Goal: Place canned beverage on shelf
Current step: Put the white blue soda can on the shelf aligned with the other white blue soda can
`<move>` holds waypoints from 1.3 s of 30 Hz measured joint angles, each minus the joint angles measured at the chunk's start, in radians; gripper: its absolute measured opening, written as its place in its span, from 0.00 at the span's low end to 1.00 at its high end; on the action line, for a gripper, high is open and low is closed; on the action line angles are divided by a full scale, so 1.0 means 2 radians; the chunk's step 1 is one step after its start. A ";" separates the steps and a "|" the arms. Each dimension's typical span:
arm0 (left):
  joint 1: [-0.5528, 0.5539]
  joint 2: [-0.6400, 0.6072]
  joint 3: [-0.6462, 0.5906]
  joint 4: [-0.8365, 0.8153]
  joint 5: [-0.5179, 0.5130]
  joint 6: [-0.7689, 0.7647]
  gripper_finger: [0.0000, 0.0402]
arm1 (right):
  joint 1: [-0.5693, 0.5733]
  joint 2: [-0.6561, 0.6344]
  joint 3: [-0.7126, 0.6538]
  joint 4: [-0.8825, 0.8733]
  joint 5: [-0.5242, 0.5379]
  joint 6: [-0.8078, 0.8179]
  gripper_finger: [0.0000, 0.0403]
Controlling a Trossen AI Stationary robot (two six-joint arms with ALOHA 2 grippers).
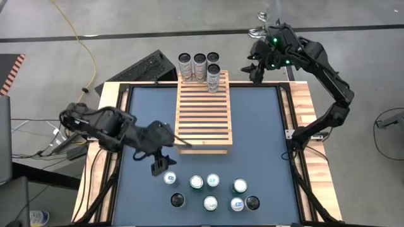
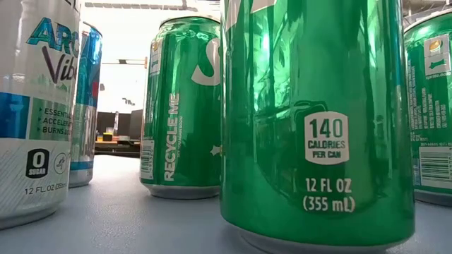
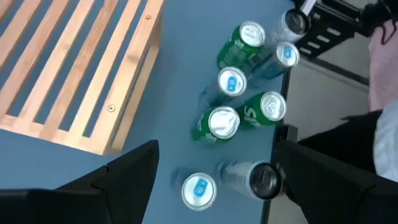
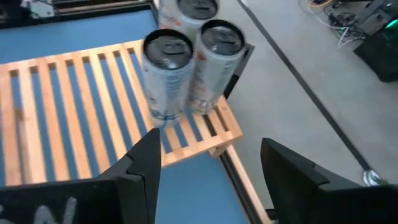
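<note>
With four cans [image 1: 213, 77] stood at the shelf's [image 1: 203, 113] far end and the right gripper [image 1: 257, 68] empty and open beside them, the wide-open, empty left gripper [image 1: 163, 165] was judged due to descend on the nearest can [image 1: 170, 178].

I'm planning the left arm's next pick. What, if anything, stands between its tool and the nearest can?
Nothing visible. The left tool hangs open over bare blue table, beside the nearest can. The shelf lies behind it, with four cans at its far end.

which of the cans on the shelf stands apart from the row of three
The can at the shelf far-right corner, standing just in front of the row's rightmost can; the other three line the far edge.
</note>
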 joint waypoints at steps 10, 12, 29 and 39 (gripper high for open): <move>-0.110 0.000 -0.006 -0.013 -0.113 -0.053 0.79 | 0.013 0.000 0.000 -0.020 0.000 0.031 0.55; -0.134 0.000 -0.016 -0.012 -0.134 -0.069 0.79 | 0.017 0.000 0.000 -0.019 0.000 0.043 0.55; -0.220 0.001 -0.228 0.275 -0.224 -0.076 0.79 | 0.043 0.000 0.000 -0.013 0.000 0.076 0.55; -0.209 0.001 -0.329 0.340 -0.223 -0.100 0.79 | 0.061 0.000 0.000 -0.041 0.000 0.086 0.55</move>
